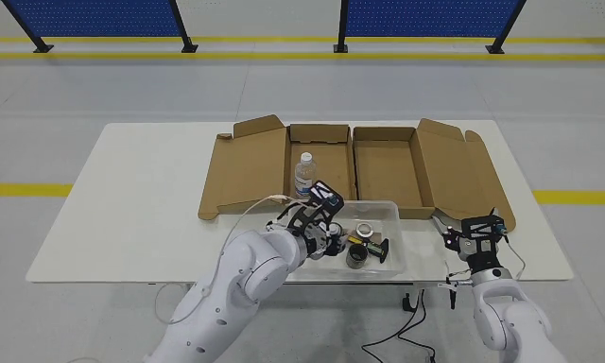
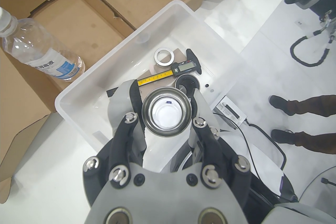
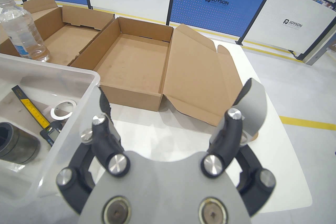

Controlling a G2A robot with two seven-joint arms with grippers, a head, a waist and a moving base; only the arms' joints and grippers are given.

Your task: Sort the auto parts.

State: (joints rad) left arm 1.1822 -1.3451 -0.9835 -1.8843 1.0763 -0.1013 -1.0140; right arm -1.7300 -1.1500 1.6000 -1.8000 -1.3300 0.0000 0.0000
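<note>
Two left fingers (image 2: 123, 101) pinch a steel cup (image 2: 166, 93) from both sides, held over the clear bin (image 2: 118, 50), its 9 o'clock end. Caliper (image 2: 157, 76), flat ring (image 2: 156, 57) lie in bin at cup's 3 o'clock. Right fingers (image 3: 253, 96) spread, above bench (image 3: 278, 146) at bin's 3 o'clock. Cardboard boxes (image 1: 383, 174) at bin's 12 o'clock.

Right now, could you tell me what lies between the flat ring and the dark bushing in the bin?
The digital caliper lies between the flat ring and the dark bushing; the left wrist view shows it.
</note>
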